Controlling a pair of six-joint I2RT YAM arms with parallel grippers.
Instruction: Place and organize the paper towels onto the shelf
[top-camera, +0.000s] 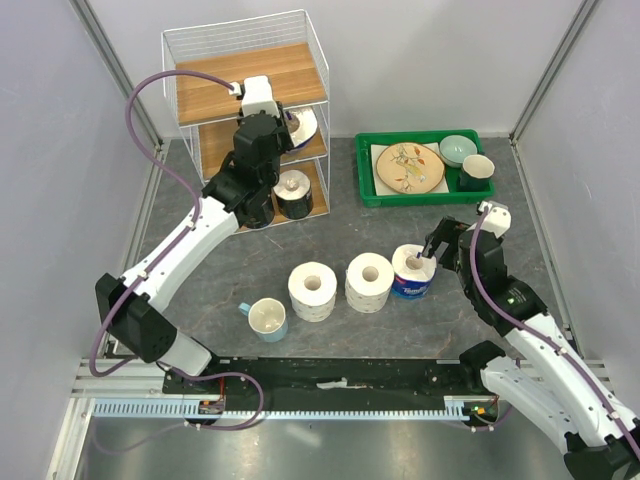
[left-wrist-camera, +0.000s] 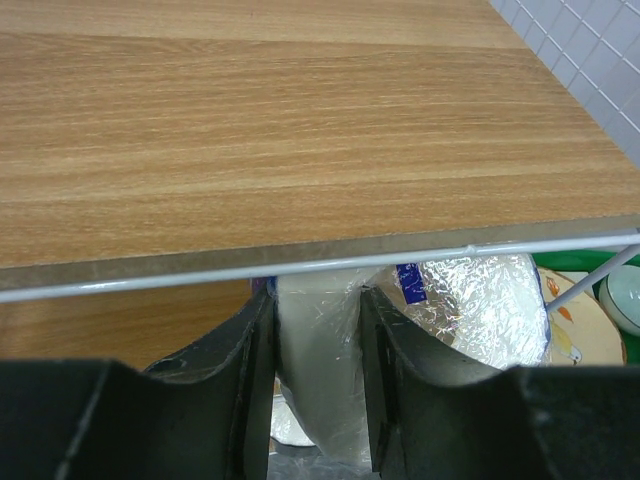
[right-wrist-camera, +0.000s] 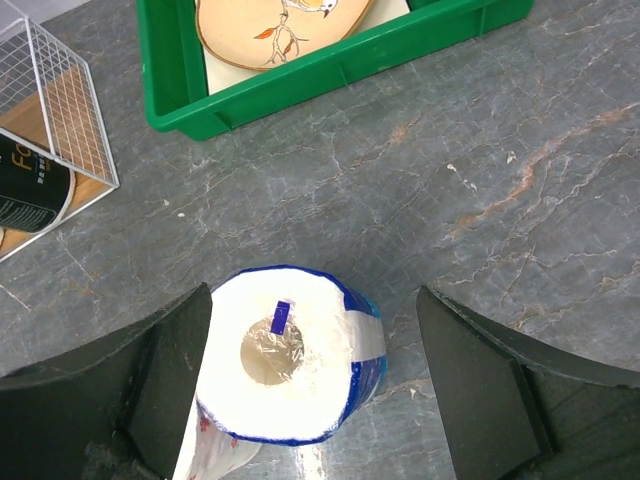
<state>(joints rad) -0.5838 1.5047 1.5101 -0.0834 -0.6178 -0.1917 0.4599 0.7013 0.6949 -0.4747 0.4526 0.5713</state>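
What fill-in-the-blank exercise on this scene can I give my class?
The right gripper is ___ around the blue roll.
Between it and the cup stand ___ white rolls.
The left gripper grips a wrapped roll below the ___ wooden board of the shelf.
The plate lies in the ___ tray.
Missing: open, two, top, green.

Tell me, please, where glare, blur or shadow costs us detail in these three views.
Top external: even, soft light, sharp, faint shadows on the table. Left wrist: the film on the wrapped roll glares white, and the left fingers are near, dark and soft-edged. Right wrist: crisp on the blue-wrapped roll, a glint in its core; the right fingers are almost black.
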